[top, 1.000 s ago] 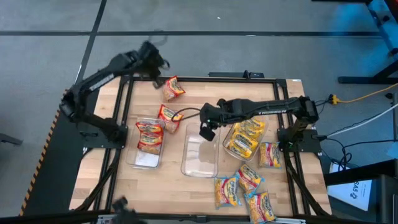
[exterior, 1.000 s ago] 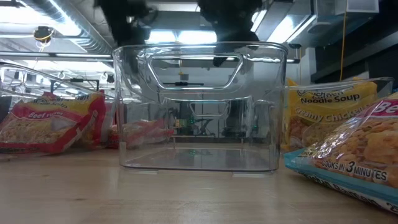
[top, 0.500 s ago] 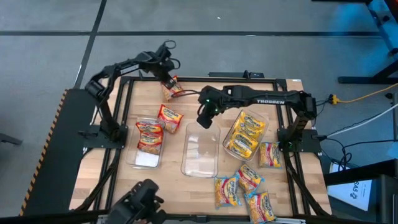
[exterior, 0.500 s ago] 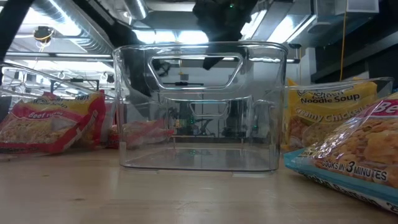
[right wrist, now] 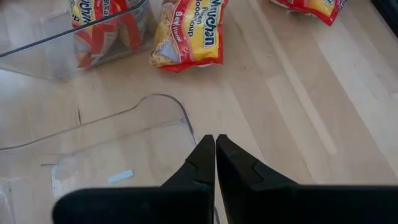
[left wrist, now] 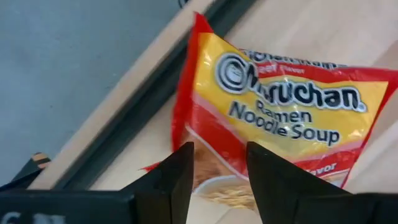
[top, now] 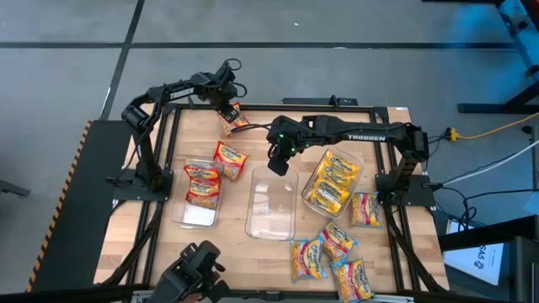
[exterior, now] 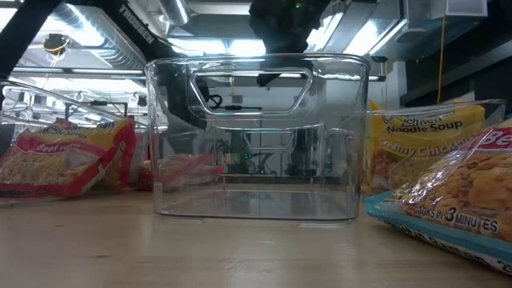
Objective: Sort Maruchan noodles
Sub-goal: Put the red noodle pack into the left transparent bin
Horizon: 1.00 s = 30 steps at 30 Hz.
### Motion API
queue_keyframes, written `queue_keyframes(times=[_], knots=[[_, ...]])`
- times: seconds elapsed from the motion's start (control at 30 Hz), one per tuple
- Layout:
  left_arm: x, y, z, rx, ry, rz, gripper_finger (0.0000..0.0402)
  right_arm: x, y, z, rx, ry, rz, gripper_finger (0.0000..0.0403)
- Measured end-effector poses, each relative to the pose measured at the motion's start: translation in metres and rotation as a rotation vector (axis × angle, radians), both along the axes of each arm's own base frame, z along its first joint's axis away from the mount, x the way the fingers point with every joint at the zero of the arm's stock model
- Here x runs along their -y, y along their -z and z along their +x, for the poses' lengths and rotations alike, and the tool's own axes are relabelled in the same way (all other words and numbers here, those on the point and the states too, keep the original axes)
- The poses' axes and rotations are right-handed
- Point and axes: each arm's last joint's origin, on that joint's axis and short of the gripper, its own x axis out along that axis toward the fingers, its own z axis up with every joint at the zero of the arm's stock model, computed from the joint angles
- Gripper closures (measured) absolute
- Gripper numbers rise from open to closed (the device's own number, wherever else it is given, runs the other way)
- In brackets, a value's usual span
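Note:
A red-and-yellow Maruchan packet [top: 233,119] lies flat at the table's far left; in the left wrist view the packet [left wrist: 280,118] fills the middle and right of the picture. My left gripper [left wrist: 221,177] is open, pointing down close over the packet's edge, one finger on either side of it. My right gripper [right wrist: 215,142] is shut and empty, over the far end of the empty middle clear tray [top: 271,206]. Another red packet [top: 229,157] lies flat between the left tray [top: 200,192] and the middle one.
The left tray holds red packets and the right tray [top: 333,183] holds yellow ones. Several loose packets [top: 328,252] lie at the near right, and one packet [top: 365,209] beside the right tray. A dark frame rail [left wrist: 143,106] runs along the table edge next to the far packet.
My left gripper has swung down from high beyond the far left corner onto the far red packet and tipped steeper. My right gripper has drawn a little toward the far edge, staying shut. The packets and trays have stayed in place.

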Motion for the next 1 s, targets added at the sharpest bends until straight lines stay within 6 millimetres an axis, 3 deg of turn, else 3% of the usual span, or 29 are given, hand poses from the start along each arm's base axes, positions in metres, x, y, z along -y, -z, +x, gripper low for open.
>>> queue_keyframes(times=[0.27,0.47,0.7,1.0], knots=[[-0.002,0.014,0.005,-0.011,0.008,-0.024,0.0271,0.000,0.001,-0.001,-0.013,-0.001,0.001,0.0388],[0.001,0.005,0.005,0.001,0.035,-0.008,0.0387,-0.001,0.001,-0.001,-0.014,-0.006,0.008,0.0388],[0.028,-0.038,-0.007,-0.024,0.065,0.000,0.0401,-0.002,0.001,-0.002,-0.022,-0.025,0.038,0.0388],[0.110,-0.115,-0.027,-0.070,0.126,0.074,0.0401,-0.003,0.002,-0.003,-0.032,-0.023,0.091,0.0388]])
